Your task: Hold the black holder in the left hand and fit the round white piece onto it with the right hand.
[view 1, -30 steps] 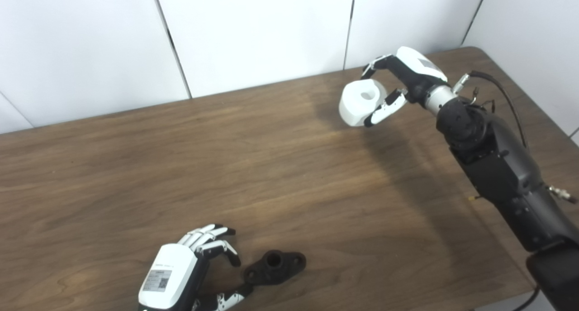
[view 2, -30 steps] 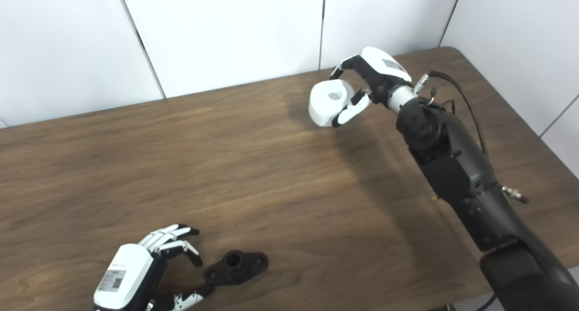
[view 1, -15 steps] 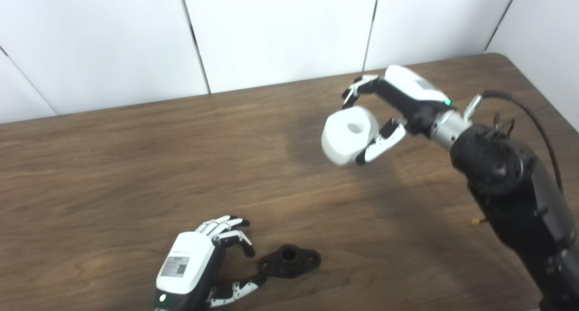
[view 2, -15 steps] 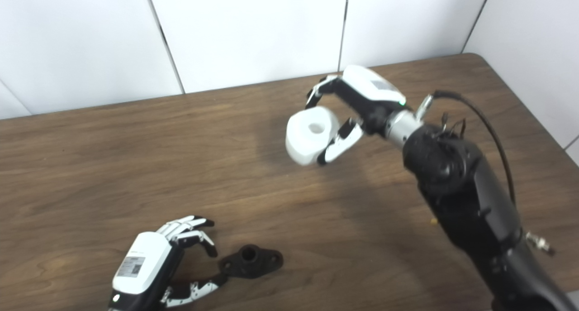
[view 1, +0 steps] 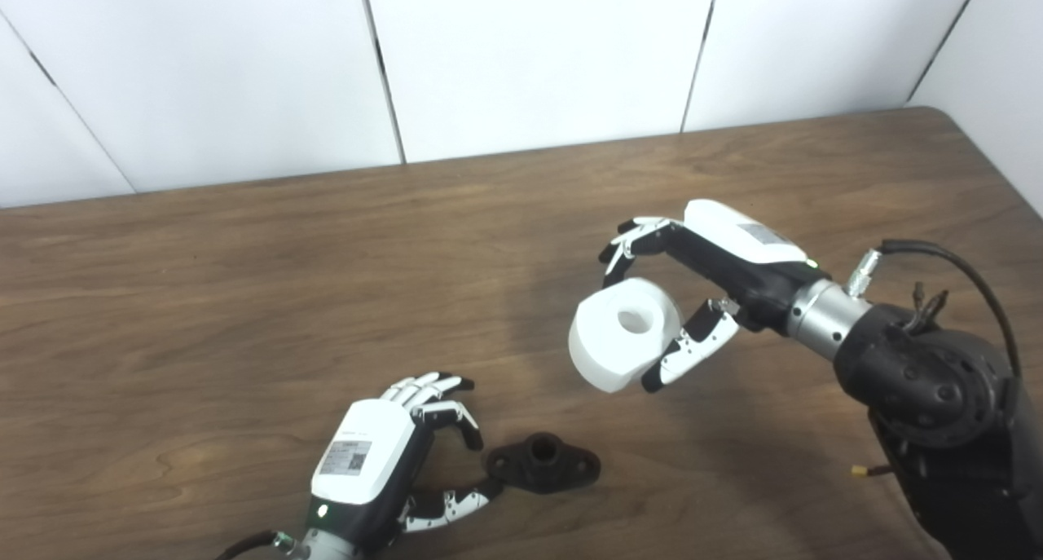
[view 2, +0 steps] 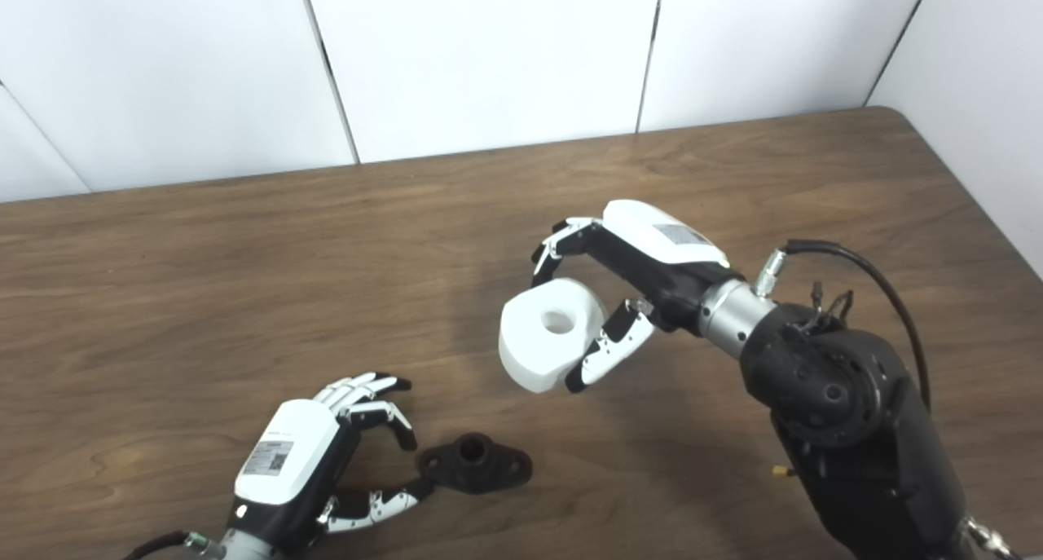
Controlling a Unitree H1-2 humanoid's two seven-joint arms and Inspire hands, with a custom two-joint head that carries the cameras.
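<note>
White wall panels back a dark wooden table (view 1: 244, 283) whose right edge and far right corner are in view, with bare wood across the left and middle. Near the front edge the black holder (view 1: 543, 465) lies flat, the left hand (view 1: 383, 462) partly closed just beside it, thumb tip touching or nearly touching its end. Above and to the right, the right hand (view 1: 701, 287) grips the round white piece (view 1: 623, 332) clear of the surface.

Holder (view 1: 543, 464) on table (view 1: 204, 299), probably flat.
</note>
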